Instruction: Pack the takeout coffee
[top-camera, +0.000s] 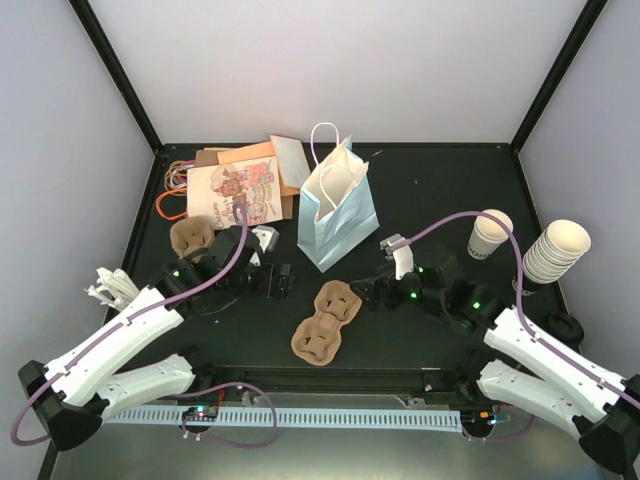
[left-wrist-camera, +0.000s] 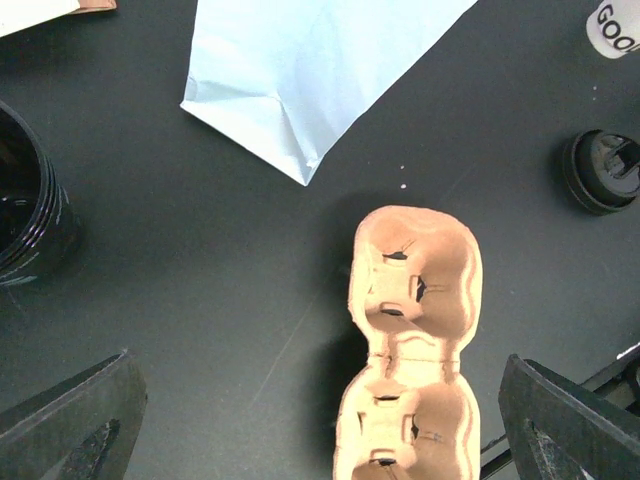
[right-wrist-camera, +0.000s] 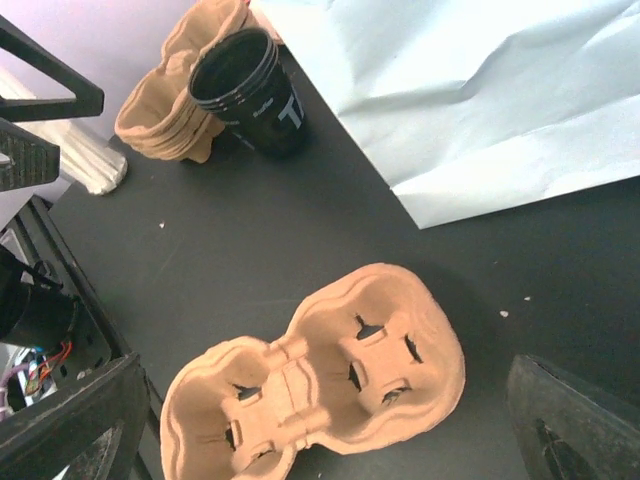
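- Pulp carrier lies between left gripper and right gripper.
- Blue paper bag blocks its 12 o'clock.
- Bare table at 4 and 8 o'clock.

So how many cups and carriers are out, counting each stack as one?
Loose carrier: 1
Carrier stack: 1
Single cream cup: 1
Cream cup stack: 1
Black cup stack: 1
Lidded coffee: 1
Total: 6

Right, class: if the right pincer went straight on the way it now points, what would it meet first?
Probably the brown cup carrier, lying on the table just ahead of the open right pincer, though depth is hard to judge.
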